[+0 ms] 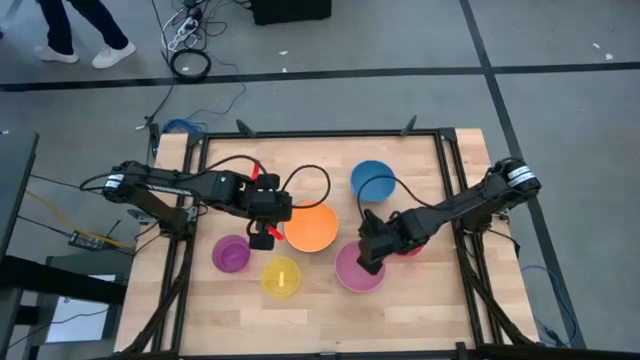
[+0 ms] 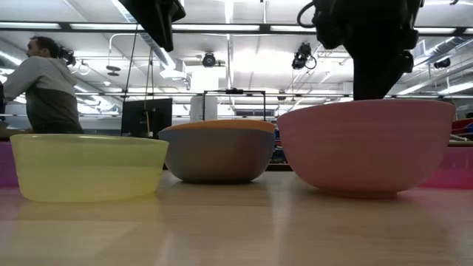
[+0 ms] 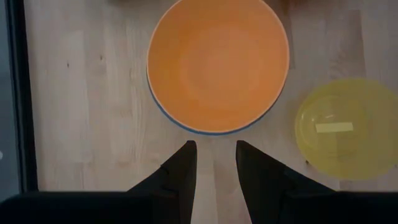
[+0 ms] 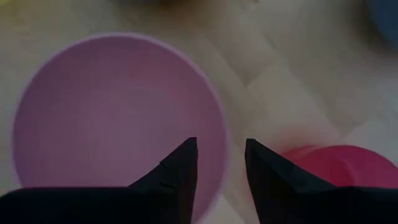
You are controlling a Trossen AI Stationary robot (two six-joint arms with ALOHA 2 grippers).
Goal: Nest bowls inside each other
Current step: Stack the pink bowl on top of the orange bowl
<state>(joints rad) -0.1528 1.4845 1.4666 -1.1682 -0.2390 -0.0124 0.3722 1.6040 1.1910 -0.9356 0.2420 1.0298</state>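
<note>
Your left gripper [image 3: 212, 163] has its fingers [image 3: 180, 171] parted by a narrow gap, nothing between them, hovering over bare table [image 1: 320, 305] just beside the orange bowl [image 1: 311, 226]. That orange bowl sits nested in the light blue bowl [image 3: 163, 111], only a thin blue rim showing under it. Your right gripper [image 4: 221, 160] shows the same narrow gap, fingers [image 4: 177, 168] straddling the rim of the pink bowl [image 1: 359, 267], one inside and one outside; whether they touch the rim you can't tell, the wrist view is soft. The red bowl [image 4: 339, 165] lies just beside the pink one, mostly hidden under the right arm in the high view. The blue bowl [image 1: 373, 179] stands alone toward the far edge. The purple bowl [image 1: 231, 253] and yellow bowl [image 1: 281, 276] sit near each other on the left arm's side, the purple one empty, the yellow one with a small yellow piece in it. A person [image 2: 46, 85] stands in the room beyond the table.
</note>
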